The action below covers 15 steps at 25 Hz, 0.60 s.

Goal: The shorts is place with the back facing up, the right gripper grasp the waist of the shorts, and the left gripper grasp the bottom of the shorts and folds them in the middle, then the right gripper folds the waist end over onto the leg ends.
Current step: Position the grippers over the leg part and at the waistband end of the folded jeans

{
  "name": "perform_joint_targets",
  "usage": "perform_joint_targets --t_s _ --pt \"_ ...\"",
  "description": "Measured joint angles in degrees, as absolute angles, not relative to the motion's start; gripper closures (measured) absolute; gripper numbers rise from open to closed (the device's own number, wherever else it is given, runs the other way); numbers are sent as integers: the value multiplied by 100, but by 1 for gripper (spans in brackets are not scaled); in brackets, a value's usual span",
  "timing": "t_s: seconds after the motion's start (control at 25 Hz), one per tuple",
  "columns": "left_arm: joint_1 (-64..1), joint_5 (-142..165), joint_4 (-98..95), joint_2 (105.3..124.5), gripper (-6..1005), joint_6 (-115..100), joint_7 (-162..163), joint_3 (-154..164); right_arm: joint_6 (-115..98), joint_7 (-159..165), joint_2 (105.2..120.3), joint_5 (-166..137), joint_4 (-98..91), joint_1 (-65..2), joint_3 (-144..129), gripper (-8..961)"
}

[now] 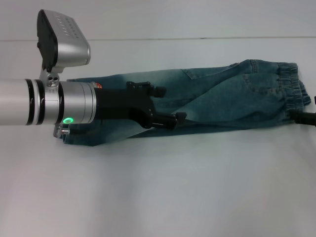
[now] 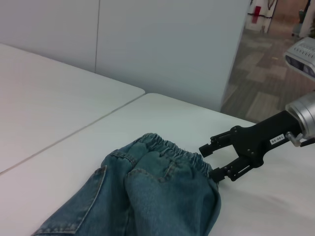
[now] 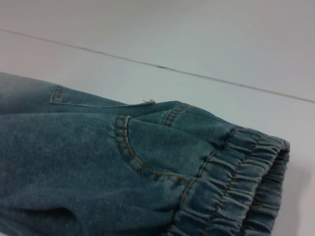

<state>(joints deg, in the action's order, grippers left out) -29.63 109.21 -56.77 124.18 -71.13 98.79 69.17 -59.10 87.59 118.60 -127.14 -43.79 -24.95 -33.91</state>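
The denim shorts (image 1: 222,98) lie folded lengthwise across the table, a back pocket seam showing. The ruffled waist (image 1: 291,86) is at the right end and shows at the lower right of the right wrist view (image 3: 246,191). The leg ends (image 1: 79,138) lie at the left, mostly hidden under my left wrist. My left gripper (image 1: 170,104) hovers over the shorts' left half, open, with nothing between its fingers. My right gripper (image 2: 215,160) sits right at the waist (image 2: 172,152), open, its lower fingertip (image 2: 219,173) next to the band's edge. In the head view only its tip (image 1: 307,117) shows at the right edge.
A white table (image 1: 163,192) carries the shorts, with bare surface in front of them. A seam between two tabletops (image 2: 74,132) runs beyond the waist. A white wall panel (image 2: 162,44) stands behind the table.
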Motion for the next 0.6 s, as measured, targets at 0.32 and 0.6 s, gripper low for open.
perform_joint_targets --t_s 0.32,0.6 --pt "-2953 10840 -5681 12428 112 -7127 9912 6916 -5855 8708 11736 -12719 -4021 -2684 -3397 17" --pt "-2916 10836 -5752 12428 121 -7167 9940 6917 -5896 8291 11636 -12634 -3596 -2907 -3362 116"
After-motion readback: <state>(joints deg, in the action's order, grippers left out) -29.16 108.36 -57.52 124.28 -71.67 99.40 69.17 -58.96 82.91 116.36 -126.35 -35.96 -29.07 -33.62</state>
